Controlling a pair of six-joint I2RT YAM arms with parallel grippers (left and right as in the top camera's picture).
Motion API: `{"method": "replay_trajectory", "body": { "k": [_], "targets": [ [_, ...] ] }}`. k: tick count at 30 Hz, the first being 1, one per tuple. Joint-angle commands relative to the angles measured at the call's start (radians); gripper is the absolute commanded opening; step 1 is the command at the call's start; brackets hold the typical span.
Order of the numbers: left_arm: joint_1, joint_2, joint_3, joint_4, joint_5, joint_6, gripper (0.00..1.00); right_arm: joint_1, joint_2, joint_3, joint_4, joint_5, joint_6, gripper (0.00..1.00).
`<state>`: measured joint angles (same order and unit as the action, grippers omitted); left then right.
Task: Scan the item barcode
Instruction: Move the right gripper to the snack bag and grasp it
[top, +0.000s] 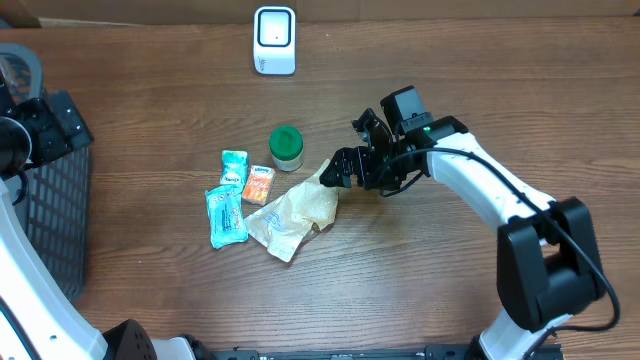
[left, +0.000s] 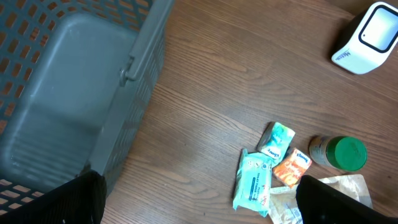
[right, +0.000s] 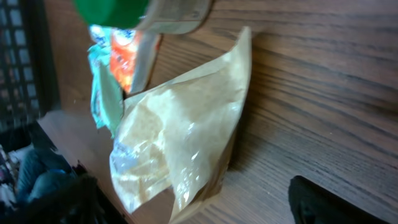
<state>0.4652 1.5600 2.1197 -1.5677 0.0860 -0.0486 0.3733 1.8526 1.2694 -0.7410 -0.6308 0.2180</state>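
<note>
- Overhead: tan bag lies flat mid-desk, at 5 o'clock from the green-lid jar. The teal packets and orange packet crowd its 9-10 o'clock side.
- Scanner stands at the desk's 12 o'clock edge, well apart from the pile.
- Right fingers sit at the bag's 2 o'clock corner, spread open and holding nothing. That is probably the free corner to go for, since packets block the other side.
- The left arm is parked at 9 o'clock over the basket, likely to stay out of the way.
- Left wrist: left fingers are spread wide and empty, hanging above the basket. The pile is at 4 o'clock and the scanner at 2 o'clock.
- Right wrist: right fingers are open at 5 and 7 o'clock, with the tan bag lying in line between them, not pinched. The jar is at 12 o'clock.
- The bag looks crinkly, glossy and semi-clear tan, limp and slippery. No barcode shows on this face, so I guess it needs lifting and turning toward the scanner.
</note>
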Motion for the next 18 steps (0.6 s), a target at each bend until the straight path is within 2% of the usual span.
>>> {"method": "replay_trajectory", "body": {
  "k": [1,7,12,18],
  "targets": [
    [-0.001,-0.002,0.010,0.001,0.011,0.016,1.00,0.008,0.041,0.000,0.019,0.002,0.058,0.91],
    [-0.001,-0.002,0.010,0.001,0.011,0.016,1.00,0.052,0.105,0.000,0.058,0.001,0.142,0.86],
    [-0.001,-0.002,0.010,0.001,0.011,0.016,1.00,0.087,0.135,0.000,0.080,0.001,0.267,0.77],
    [-0.001,-0.002,0.010,0.001,0.011,0.016,1.00,0.149,0.186,0.000,0.134,0.001,0.399,0.74]
  ]
}}
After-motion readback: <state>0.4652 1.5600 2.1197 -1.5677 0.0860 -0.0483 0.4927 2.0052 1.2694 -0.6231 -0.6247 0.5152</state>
